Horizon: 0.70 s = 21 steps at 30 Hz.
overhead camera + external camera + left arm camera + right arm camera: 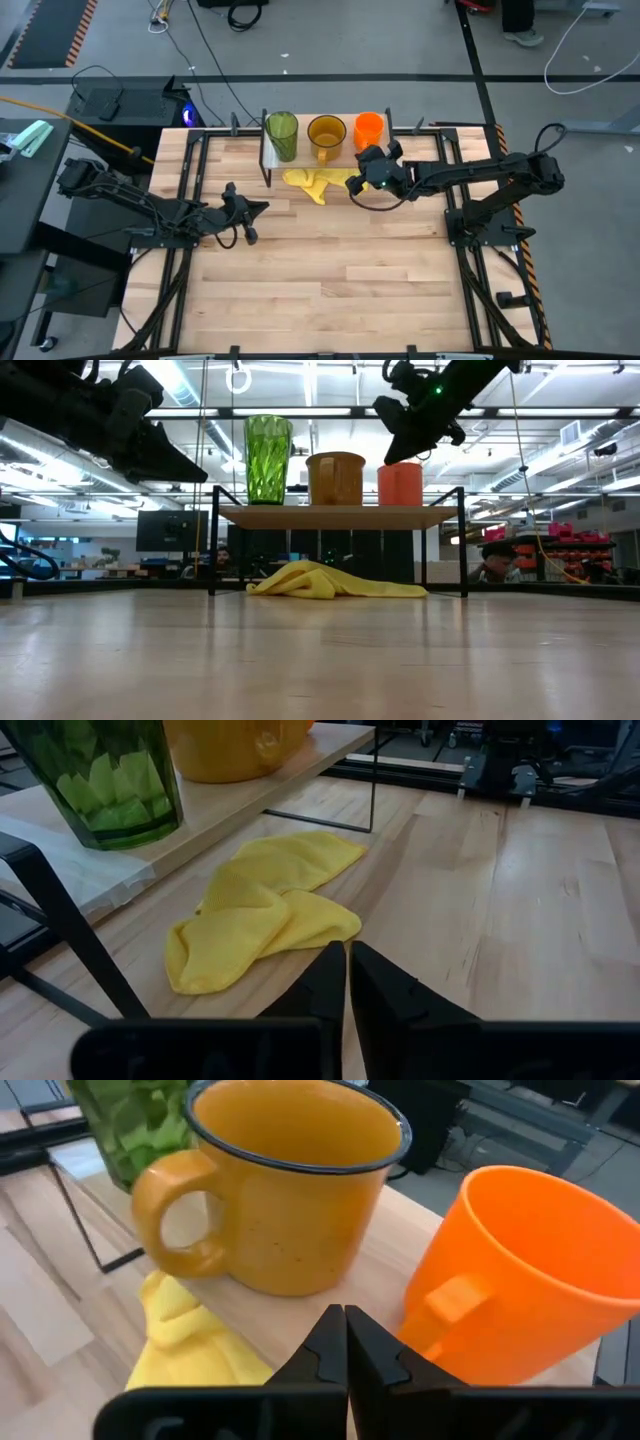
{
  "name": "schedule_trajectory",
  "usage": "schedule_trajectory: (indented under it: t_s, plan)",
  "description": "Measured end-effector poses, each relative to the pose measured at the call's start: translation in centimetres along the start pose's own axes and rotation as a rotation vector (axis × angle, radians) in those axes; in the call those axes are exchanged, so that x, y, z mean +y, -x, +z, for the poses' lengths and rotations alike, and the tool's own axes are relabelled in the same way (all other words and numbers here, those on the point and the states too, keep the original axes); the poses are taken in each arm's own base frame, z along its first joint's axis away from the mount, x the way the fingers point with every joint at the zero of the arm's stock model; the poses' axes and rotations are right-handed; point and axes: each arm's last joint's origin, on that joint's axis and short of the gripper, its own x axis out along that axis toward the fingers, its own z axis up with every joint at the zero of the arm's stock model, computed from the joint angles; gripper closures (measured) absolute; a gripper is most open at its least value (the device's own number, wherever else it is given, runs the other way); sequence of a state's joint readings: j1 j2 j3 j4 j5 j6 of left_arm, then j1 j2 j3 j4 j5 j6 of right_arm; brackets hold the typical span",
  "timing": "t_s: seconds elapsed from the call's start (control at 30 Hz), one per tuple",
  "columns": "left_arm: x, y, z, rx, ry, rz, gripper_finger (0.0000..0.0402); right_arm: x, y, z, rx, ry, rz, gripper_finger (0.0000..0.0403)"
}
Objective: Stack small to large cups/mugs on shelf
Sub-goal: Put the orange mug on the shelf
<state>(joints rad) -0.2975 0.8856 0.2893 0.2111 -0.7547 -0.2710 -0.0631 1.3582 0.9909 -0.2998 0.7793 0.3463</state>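
Three vessels stand in a row on the shelf's wooden top board (300, 150) at the table's far edge: a tall green tumbler (281, 135), an amber mug (326, 134) with its handle toward the near side, and a small orange mug (369, 128). They also show in the low view: the tumbler (268, 458), the amber mug (335, 478), the orange mug (400, 484). My right gripper (366, 168) is shut and empty, in the air just near of the orange and amber mugs (300, 1190). My left gripper (262, 208) is shut and empty over the table's left middle.
A crumpled yellow cloth (318, 182) lies on the tabletop under and in front of the shelf; it also shows in the left wrist view (262, 910). The shelf's black wire legs (213, 545) stand at either end. The near half of the wooden tabletop (330, 290) is bare.
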Motion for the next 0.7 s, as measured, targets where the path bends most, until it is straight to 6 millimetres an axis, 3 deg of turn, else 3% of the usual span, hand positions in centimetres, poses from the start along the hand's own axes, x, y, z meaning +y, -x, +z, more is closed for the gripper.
schedule_trajectory:
  t_s: [0.2,0.7]
  plan:
    - [0.0,0.0,0.0,0.0,0.0,0.0,0.0374,0.2,0.4,-0.2,-0.018,0.014,-0.064,0.0403]
    - [0.0,0.0,0.0,0.0,-0.002,0.0,0.0377,0.6,0.4,0.8,-0.084,-0.052,0.01,0.0403]
